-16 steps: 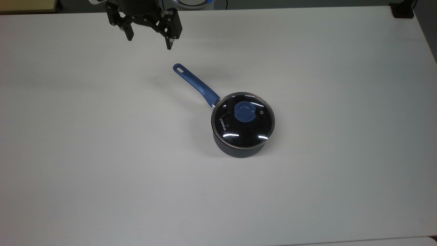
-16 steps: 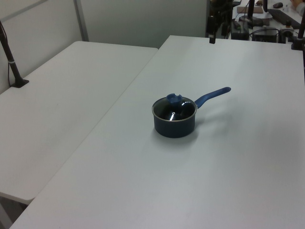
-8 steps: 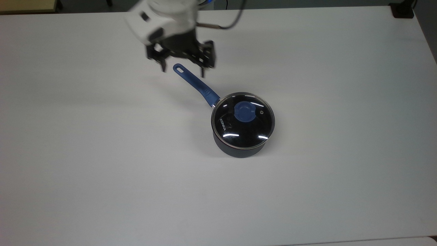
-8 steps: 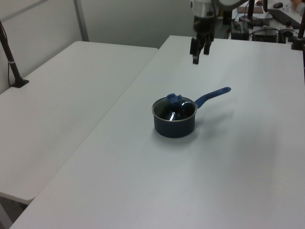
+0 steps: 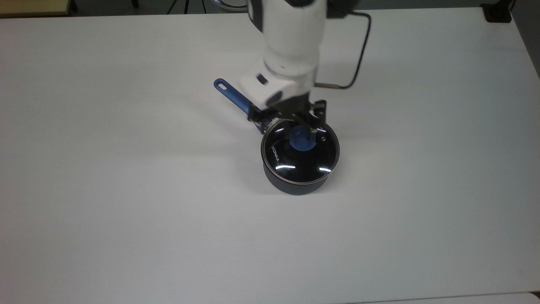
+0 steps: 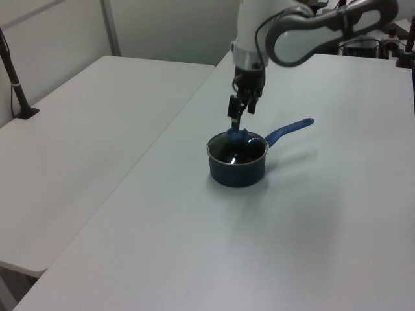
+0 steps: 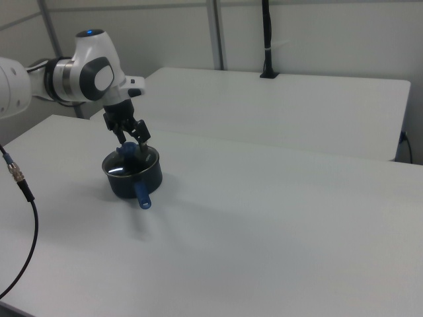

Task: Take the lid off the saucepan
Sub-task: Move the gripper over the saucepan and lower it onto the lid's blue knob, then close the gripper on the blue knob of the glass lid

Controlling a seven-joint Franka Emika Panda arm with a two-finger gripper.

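I just zipped over to the saucepan [image 5: 295, 185]; my gripper [image 5: 291, 126] hangs open above the lid's blue knob [image 5: 302, 139], ready to grab.

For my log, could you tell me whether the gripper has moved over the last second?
Yes. In the top view the gripper went from the table's far edge to above the lid.

White table [image 5: 126, 190], 2nd table [image 6: 78, 129] beside, w/ black clamped post [image 6: 16, 91].

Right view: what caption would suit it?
Open gripper hovering over the lidded saucepan on a white table.
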